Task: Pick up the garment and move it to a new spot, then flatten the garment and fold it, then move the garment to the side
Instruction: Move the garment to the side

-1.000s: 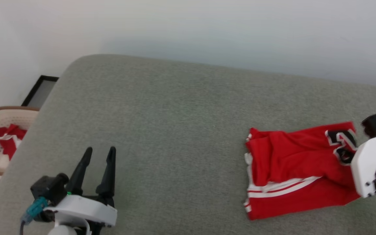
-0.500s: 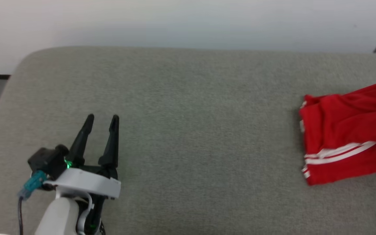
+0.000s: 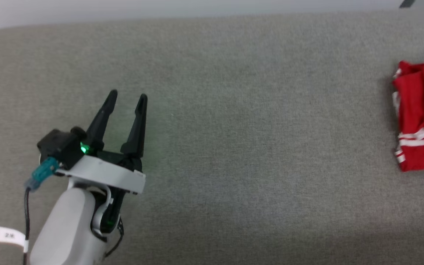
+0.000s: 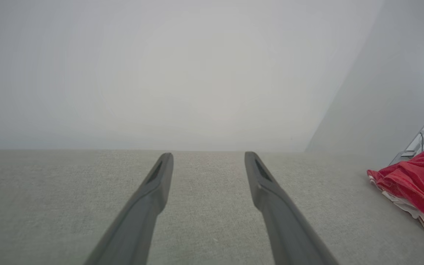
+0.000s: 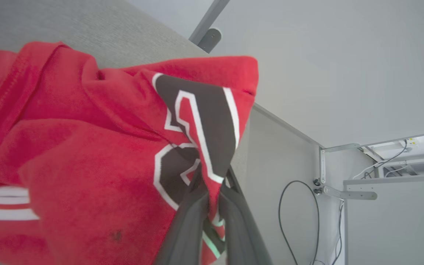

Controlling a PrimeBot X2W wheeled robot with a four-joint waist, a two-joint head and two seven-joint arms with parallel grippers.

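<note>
**Garment pinched at one edge**

It is red with white stripes and lies bunched up on the grey tabletop. It is well apart from the left gripper, off to that gripper's right. The left gripper is over bare tabletop, with its two fingers spread wide and nothing between them. The right gripper is squeezed tight on the garment's edge, by the black-and-white number.

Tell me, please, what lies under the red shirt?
The red shirt lies on the gray tabletop. The folded cloth hides the surface directly beneath it, so anything else there cannot be seen.
</note>
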